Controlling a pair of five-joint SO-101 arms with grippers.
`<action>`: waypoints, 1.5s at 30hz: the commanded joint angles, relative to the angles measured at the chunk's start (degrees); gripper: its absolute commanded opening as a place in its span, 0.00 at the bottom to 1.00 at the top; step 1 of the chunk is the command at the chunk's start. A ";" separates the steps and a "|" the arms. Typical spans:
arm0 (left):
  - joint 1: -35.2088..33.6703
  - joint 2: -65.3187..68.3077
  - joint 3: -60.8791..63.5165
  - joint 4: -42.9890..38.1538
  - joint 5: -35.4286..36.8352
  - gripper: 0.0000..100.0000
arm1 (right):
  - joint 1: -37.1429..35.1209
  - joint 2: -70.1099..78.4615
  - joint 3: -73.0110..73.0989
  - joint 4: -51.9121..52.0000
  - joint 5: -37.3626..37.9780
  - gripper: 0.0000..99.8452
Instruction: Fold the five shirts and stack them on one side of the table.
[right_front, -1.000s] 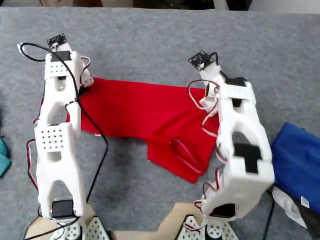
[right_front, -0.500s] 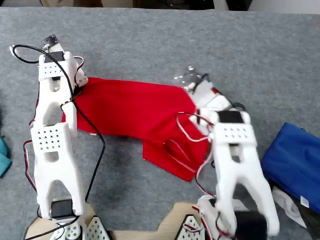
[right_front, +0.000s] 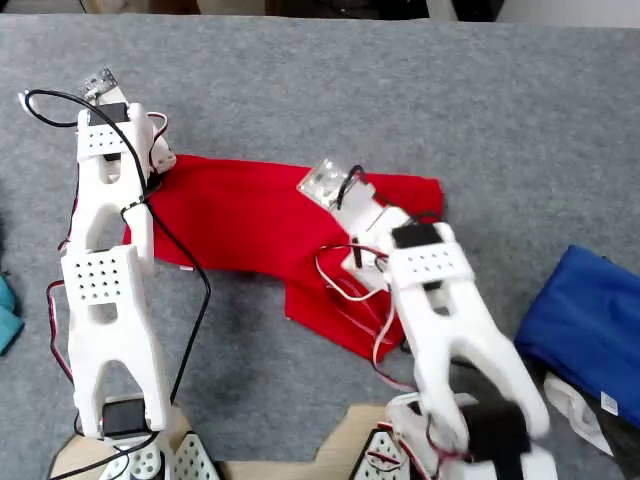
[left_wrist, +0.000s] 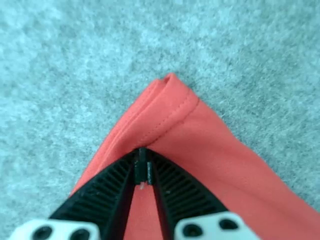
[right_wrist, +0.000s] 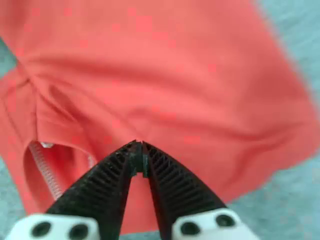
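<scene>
Hiding part of red shirt (right_front: 240, 215), right hand (right_wrist: 137, 160) sits closed; left hand (left_wrist: 141, 172) clamps its corner.

The high view looks down over the gray table (right_front: 300, 80); both wrist views sit close above the red shirt (right_front: 240, 215) it shows.

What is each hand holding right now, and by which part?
Left hand is shut on the red shirt, just inside a hemmed corner. Right hand is shut over the shirt's middle; whether it grips fabric cannot be told.
</scene>
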 joint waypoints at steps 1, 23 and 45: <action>-1.49 -0.84 -2.37 -0.97 0.26 0.02 | -2.33 1.36 -1.27 -0.79 -0.35 0.00; -1.58 -0.92 -2.73 -0.79 0.35 0.02 | -2.68 -15.43 0.92 10.11 5.36 0.00; -2.11 9.98 -16.44 0.09 0.26 0.02 | 21.67 43.47 -46.81 -0.35 9.58 0.00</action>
